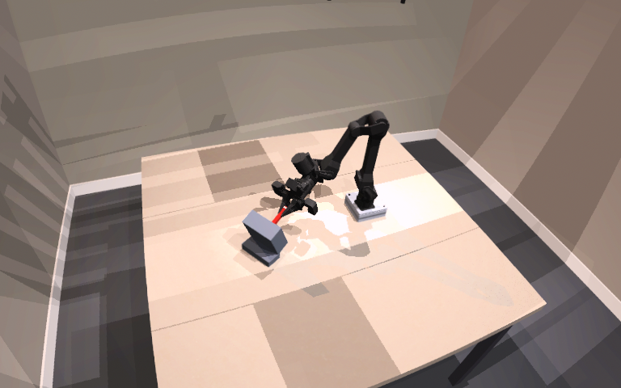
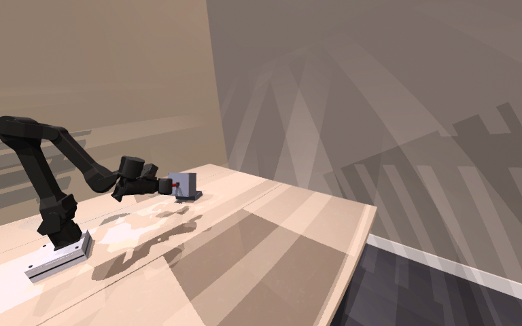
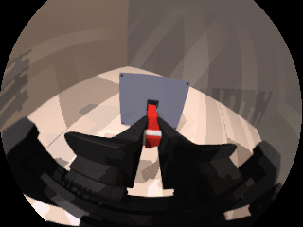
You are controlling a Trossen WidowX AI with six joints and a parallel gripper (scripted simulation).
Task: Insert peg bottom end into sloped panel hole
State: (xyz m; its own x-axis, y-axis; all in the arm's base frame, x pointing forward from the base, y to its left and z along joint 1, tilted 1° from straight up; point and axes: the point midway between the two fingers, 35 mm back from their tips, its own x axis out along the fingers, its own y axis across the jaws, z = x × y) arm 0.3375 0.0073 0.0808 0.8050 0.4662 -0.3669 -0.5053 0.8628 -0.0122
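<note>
1. End effector (image 1: pixel 285 210) (image 2: pixel 174 185) (image 3: pixel 151 119): fingers nearly closed, clamped on the red peg (image 1: pixel 278 216) (image 2: pixel 175 185) (image 3: pixel 152 118), white band near its rear end.
2. Peg lifted off the surface (image 1: pixel 439 293) (image 2: pixel 308 214) (image 3: pixel 71 115), tilted, far end at the square hole (image 2: pixel 177 184) (image 3: pixel 152 102) in the grey panel (image 1: pixel 264 229) (image 2: pixel 186 184) (image 3: pixel 134 92). Depth of entry, if any: cannot tell.
3. Panel sloped, on a dark foot (image 1: pixel 259 252) (image 2: pixel 194 196).
4. Arm (image 1: pixel 340 148) (image 2: pixel 75 155) arched from its pale base plate (image 1: pixel 381 212) (image 2: pixel 36 274).
</note>
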